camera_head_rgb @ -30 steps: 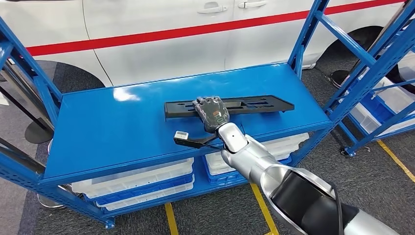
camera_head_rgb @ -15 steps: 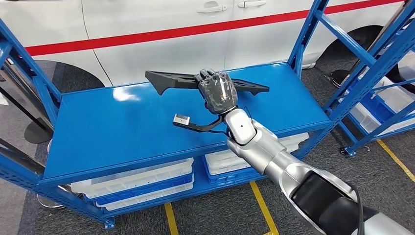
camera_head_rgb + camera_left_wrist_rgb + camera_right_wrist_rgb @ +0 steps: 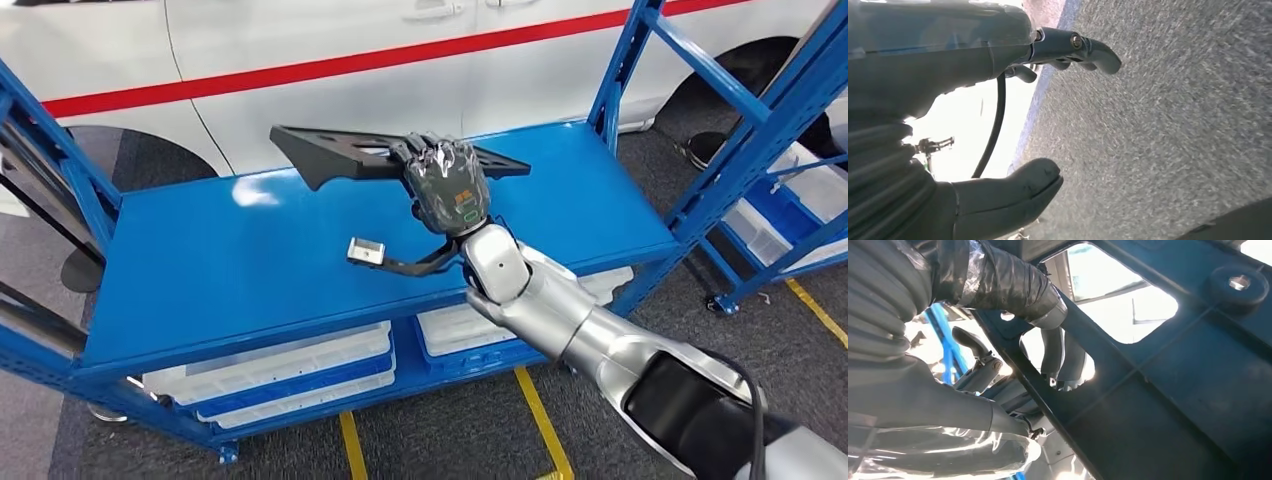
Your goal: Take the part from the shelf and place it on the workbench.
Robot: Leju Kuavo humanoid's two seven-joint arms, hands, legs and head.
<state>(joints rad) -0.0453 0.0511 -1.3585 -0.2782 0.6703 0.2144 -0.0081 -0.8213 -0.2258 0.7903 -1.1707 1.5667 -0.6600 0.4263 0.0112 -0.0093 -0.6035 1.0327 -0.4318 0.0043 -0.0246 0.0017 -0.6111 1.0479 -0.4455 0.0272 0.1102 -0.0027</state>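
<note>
Nearest the camera, under the blue shelf [image 3: 250, 270], white and blue bins [image 3: 270, 370] sit stacked on the lower tier — their contents are hidden by the deck above. Over that deck the right hand [image 3: 447, 180] grips the long black part [image 3: 330, 152] near its middle, holding it clear of the surface; from the right wrist the part [image 3: 1168, 390] shows cut-out windows with dark fingers [image 3: 1058, 352] hooked through one. Beyond stands a white car [image 3: 330, 70] with a red stripe — no writing can be read on it. Hanging over grey floor, the left hand [image 3: 998, 115] holds nothing, thumb and fingers apart.
</note>
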